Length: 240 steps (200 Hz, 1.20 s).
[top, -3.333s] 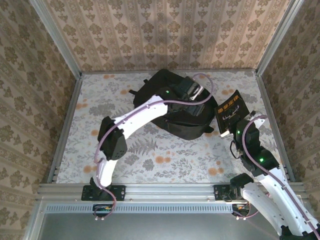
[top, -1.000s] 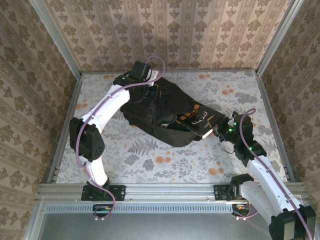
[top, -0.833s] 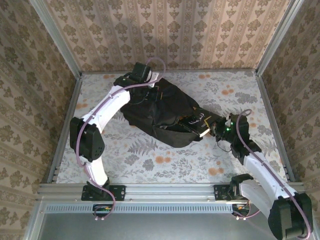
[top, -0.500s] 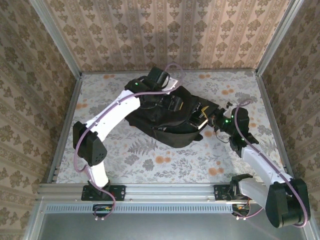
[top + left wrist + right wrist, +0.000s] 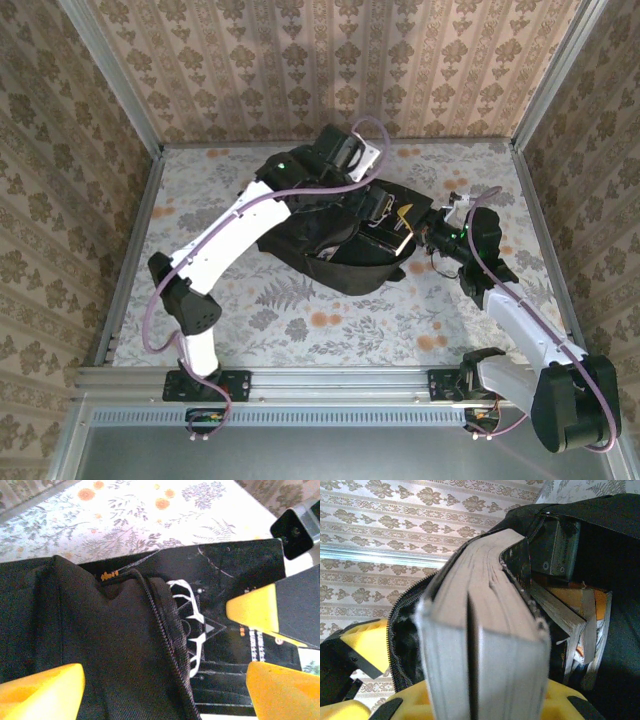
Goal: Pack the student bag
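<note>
The student bag [image 5: 320,245], black and soft, lies mid-table with its zipped mouth [image 5: 160,625] facing right. A thick black-covered book [image 5: 402,220] with white markings [image 5: 220,630] sits partly inside that mouth. My right gripper [image 5: 428,234] is shut on the book's outer end; its page edges [image 5: 485,645] rise between the yellow fingers [image 5: 560,702]. My left gripper [image 5: 378,208] hovers open over the bag's rim and the book, its yellow fingertips [image 5: 42,692] wide apart with nothing between them. Other books [image 5: 580,625] lie inside the bag.
The floral tabletop [image 5: 320,325] is bare in front of the bag. Patterned walls with metal rails [image 5: 135,240] close the table in on three sides. The left arm's white link [image 5: 235,235] crosses above the bag's left part.
My left gripper opened, released the bag's far-left edge and swung right over the mouth. My right gripper pushed the book up and left, deeper into the bag.
</note>
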Tool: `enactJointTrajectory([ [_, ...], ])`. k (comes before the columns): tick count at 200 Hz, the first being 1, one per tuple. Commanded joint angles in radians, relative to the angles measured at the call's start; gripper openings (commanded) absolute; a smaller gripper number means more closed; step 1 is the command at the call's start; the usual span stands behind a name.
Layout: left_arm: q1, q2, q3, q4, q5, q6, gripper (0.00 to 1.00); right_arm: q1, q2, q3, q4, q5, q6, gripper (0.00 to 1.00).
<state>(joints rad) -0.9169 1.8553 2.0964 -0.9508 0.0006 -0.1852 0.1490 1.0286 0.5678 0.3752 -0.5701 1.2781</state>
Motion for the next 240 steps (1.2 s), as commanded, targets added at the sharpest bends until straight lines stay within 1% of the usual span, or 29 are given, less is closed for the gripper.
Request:
enactJointTrajectory([
  [1, -0.031, 0.076, 0.069, -0.116, -0.237, 0.047, 0.86, 0.018, -0.020, 0.061, 0.158, -0.067, -0.002, 0.00],
  [30, -0.068, 0.156, 0.157, -0.178, -0.403, 0.082, 0.85, 0.026, -0.013, 0.063, 0.169, -0.061, 0.010, 0.00],
  [38, -0.077, 0.174, 0.178, -0.190, -0.437, 0.092, 0.82, 0.027, -0.013, 0.063, 0.170, -0.062, 0.010, 0.00],
  [46, -0.082, 0.182, 0.187, -0.195, -0.464, 0.098, 0.76, 0.027, -0.014, 0.061, 0.169, -0.061, 0.010, 0.00],
  [54, -0.080, 0.181, 0.188, -0.192, -0.476, 0.102, 0.68, 0.028, -0.016, 0.061, 0.167, -0.063, 0.009, 0.00],
  [62, -0.076, 0.177, 0.186, -0.185, -0.471, 0.108, 0.57, 0.029, -0.020, 0.062, 0.158, -0.062, 0.002, 0.00],
  [88, -0.040, 0.135, 0.168, -0.148, -0.390, 0.115, 0.14, 0.029, -0.047, 0.062, 0.068, -0.053, -0.060, 0.00],
  [98, -0.016, 0.112, 0.156, -0.134, -0.345, 0.107, 0.00, 0.029, -0.063, 0.053, 0.039, -0.045, -0.082, 0.00],
  [121, 0.038, 0.034, 0.104, -0.079, -0.260, 0.070, 0.00, 0.033, -0.095, 0.013, -0.029, -0.019, -0.110, 0.00],
  [139, 0.076, -0.034, 0.057, -0.026, -0.192, 0.041, 0.00, 0.039, -0.107, -0.027, -0.039, -0.017, -0.107, 0.00],
  [160, 0.109, -0.082, 0.047, -0.010, -0.149, 0.009, 0.00, 0.057, -0.116, -0.062, -0.062, -0.008, -0.109, 0.00],
  [179, 0.128, -0.106, 0.048, -0.001, -0.120, -0.004, 0.00, 0.090, -0.106, -0.091, -0.035, 0.010, -0.089, 0.00],
  [207, 0.135, -0.103, 0.060, -0.015, -0.101, -0.005, 0.00, 0.154, -0.050, -0.093, 0.040, 0.001, -0.068, 0.00],
  [240, 0.135, -0.099, 0.057, -0.025, -0.064, -0.014, 0.00, 0.169, 0.017, -0.059, 0.092, -0.024, -0.089, 0.00],
])
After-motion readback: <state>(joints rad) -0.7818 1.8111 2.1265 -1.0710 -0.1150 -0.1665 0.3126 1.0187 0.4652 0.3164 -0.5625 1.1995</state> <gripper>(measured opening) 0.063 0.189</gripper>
